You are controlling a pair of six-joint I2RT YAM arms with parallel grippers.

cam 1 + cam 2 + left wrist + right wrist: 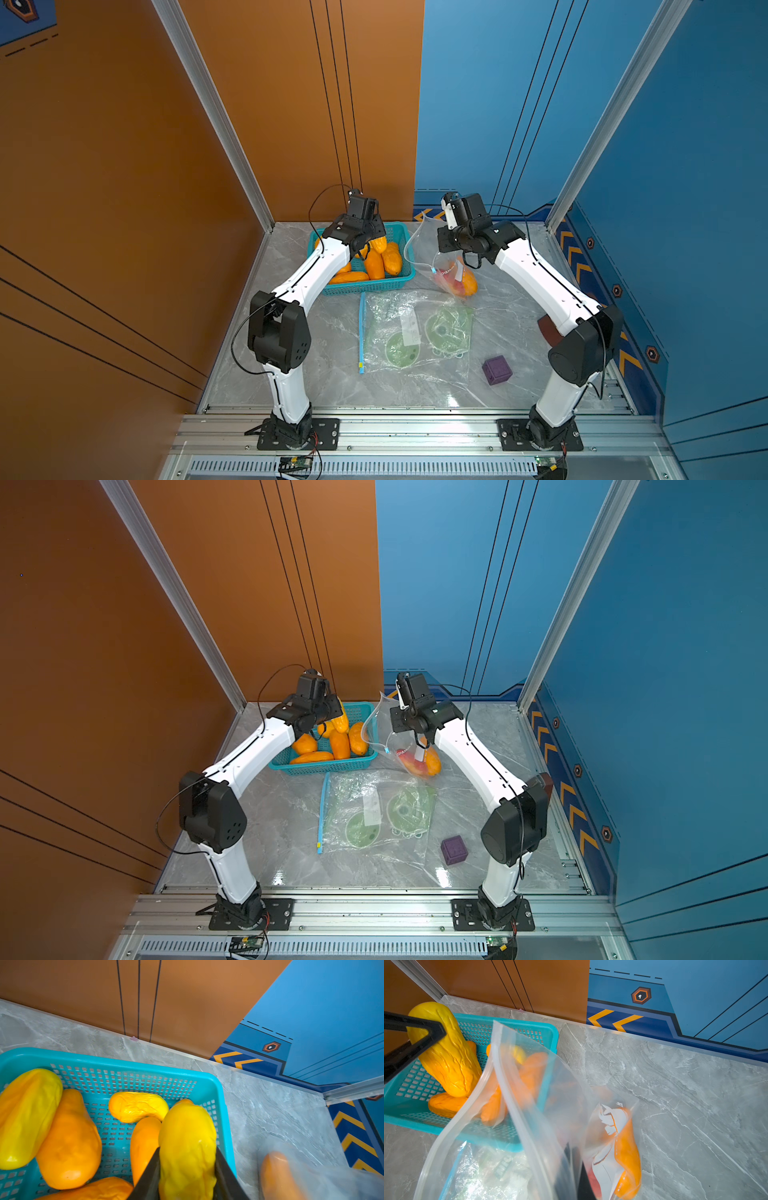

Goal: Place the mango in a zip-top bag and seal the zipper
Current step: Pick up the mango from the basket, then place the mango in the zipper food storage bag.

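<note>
Basket [124, 1061]: mangoes [70, 1140], one in left tool [188, 1148]. Zip-top bag [529, 1095]: mango [628, 1155].

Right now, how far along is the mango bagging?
Done: the right gripper pinches the zip-top bag, mouth open, one orange mango already inside. In hand: the left gripper holds a yellow mango at the basket. Left: drop it in, seal the zipper.

Robot lab cell: alu frame posts [217, 112], orange/blue wall panels [104, 166], arms [309, 272] bolted to rail [415, 432].
</note>
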